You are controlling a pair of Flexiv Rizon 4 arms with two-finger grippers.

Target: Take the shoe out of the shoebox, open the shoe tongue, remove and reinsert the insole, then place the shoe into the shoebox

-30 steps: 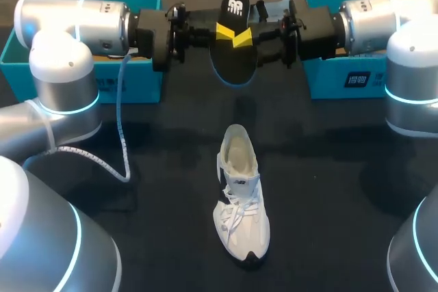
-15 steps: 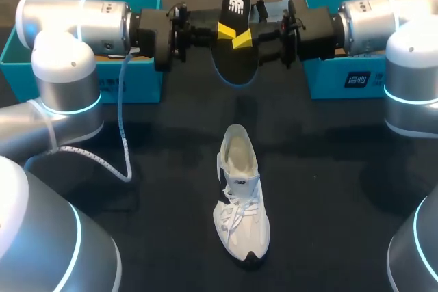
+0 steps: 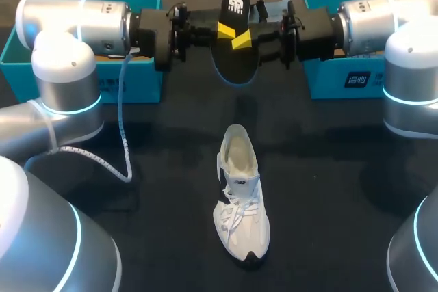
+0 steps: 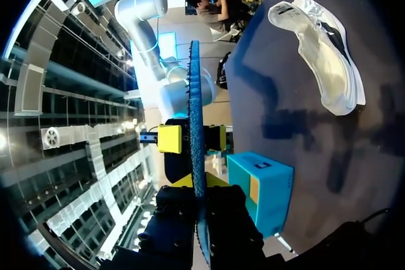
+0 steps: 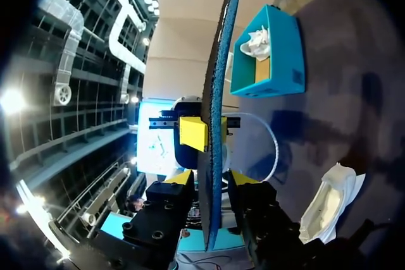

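Entry: insole out, held mid-air over the far side of the desk.

Compared with the frames from one second and half a second ago, we see no shift in either arm, the insole or the shoe. We read this as a pause during a two-handed hold, not as progress.

The left pincer comes in from the left and the right pincer from the right. They meet at the insole's middle. In both wrist views the insole stands edge-on between the arm's own fingers, which are closed nearly together against both its faces. Both pincers therefore have hold of it.

The shoe lies on the desk nearer us, toe toward us, mouth open and pointing at the insole. The left teal box and right teal box flank the hold.

Judgement: removal is done. Reinsertion and boxing remain. One pincer will likely need to let go before the insole can go down into the shoe.
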